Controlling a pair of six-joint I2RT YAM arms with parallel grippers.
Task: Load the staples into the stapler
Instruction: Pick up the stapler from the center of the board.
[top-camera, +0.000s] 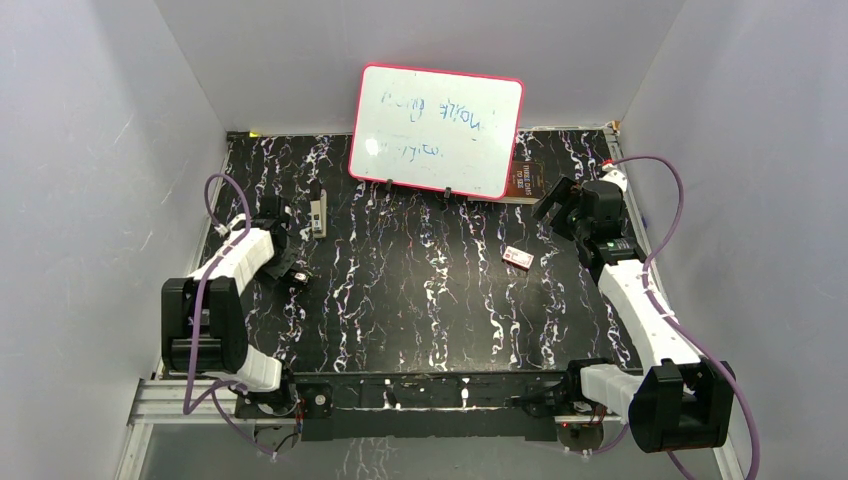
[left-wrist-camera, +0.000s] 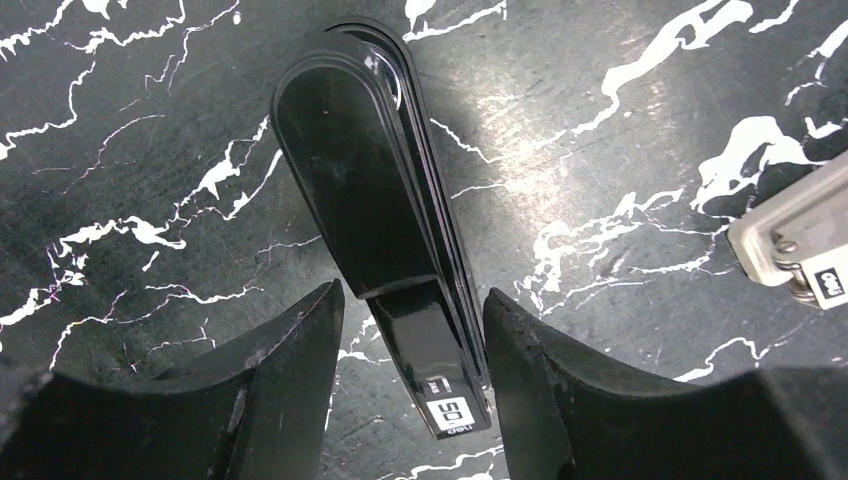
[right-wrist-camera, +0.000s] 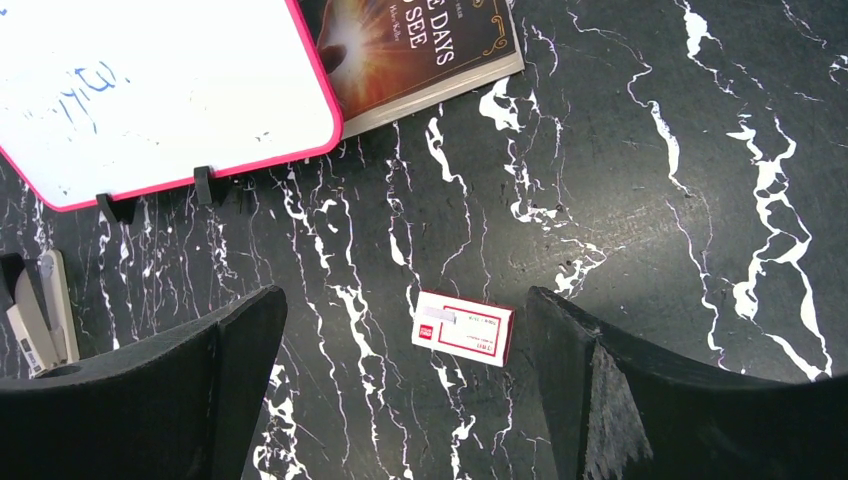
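1. The table (top-camera: 430, 320) is a flat black slab veined with white like marble, with a dull sheen.
2. The stapler (left-wrist-camera: 365, 190) is slim, glossy black plastic, long, with a rounded nose. It lies flat with its halves together near the table's left edge, about midway between the near and far edges. A small white label sits on its narrower rear end.
3. The left gripper (left-wrist-camera: 410, 300) hangs over that rear end. Its matte black, rough-edged fingers (left-wrist-camera: 290, 370) are about half apart, one on each side of the stapler. A sliver of table shows beside one finger. The other is just beside the stapler, and I cannot tell whether it touches. Nothing is clamped.
4. A grey block (left-wrist-camera: 795, 240) of dull metal with rounded corners lies near the stapler, toward the far edge.
5. The right gripper (right-wrist-camera: 405, 300) is spread fully wide above the table near the far-right corner, holding and touching nothing.
6. A small white box (right-wrist-camera: 463, 328), a flat carton with a red border, lies in the table's right half, well apart from the stapler.
7. A smooth whiteboard (top-camera: 437, 130) with a pink-red frame and rounded corners stands on black feet at the far edge. A glossy book (right-wrist-camera: 420, 45) lies flat by its right corner.
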